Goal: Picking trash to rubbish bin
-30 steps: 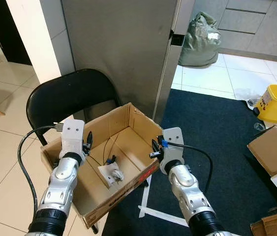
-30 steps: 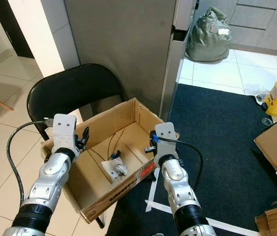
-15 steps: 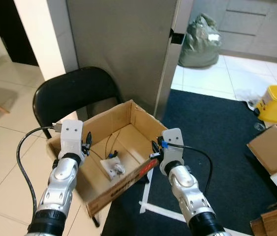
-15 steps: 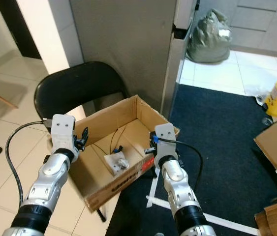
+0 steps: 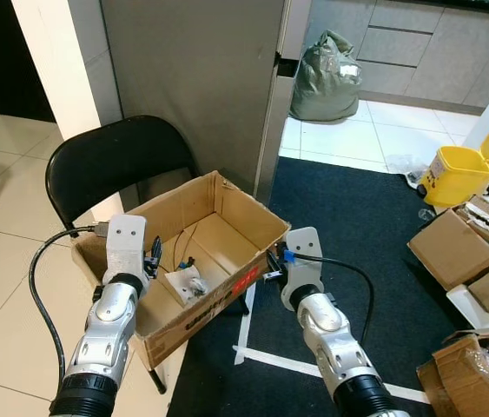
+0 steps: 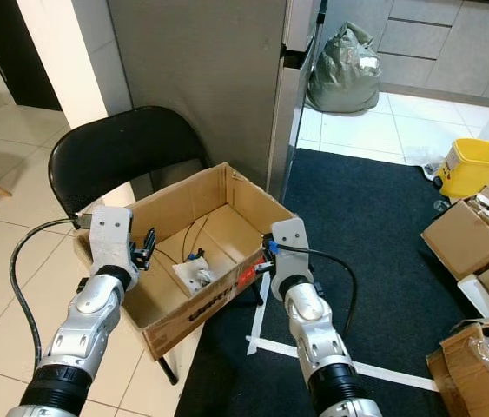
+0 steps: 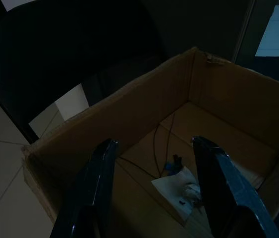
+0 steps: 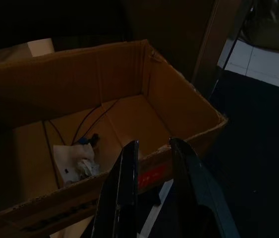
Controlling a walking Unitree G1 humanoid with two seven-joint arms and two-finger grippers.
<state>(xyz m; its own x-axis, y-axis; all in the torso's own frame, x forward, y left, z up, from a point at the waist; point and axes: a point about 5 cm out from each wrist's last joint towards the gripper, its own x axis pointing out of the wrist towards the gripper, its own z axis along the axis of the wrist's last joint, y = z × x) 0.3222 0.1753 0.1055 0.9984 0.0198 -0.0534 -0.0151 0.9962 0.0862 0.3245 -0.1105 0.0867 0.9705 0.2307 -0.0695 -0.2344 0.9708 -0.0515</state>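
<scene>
Cardboard box (image 5: 227,228) rests on black chair (image 5: 114,165), white trash (image 5: 185,284) inside. Left gripper (image 7: 154,163) at box's left wall, jaws wide, empty. Right gripper (image 8: 151,153) just outside box's right rim, jaws narrow.

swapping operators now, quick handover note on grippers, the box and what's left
Left gripper: open, at the box's left wall, holding nothing.
Right gripper: fingers slightly apart near the box's right front rim.
Box sits on the black chair and holds white scrap and a thin cable.
Yellow bin stands lid up across the dark rug, far right.
Done: trash is boxed.
Left: nothing is at the bin yet.
</scene>
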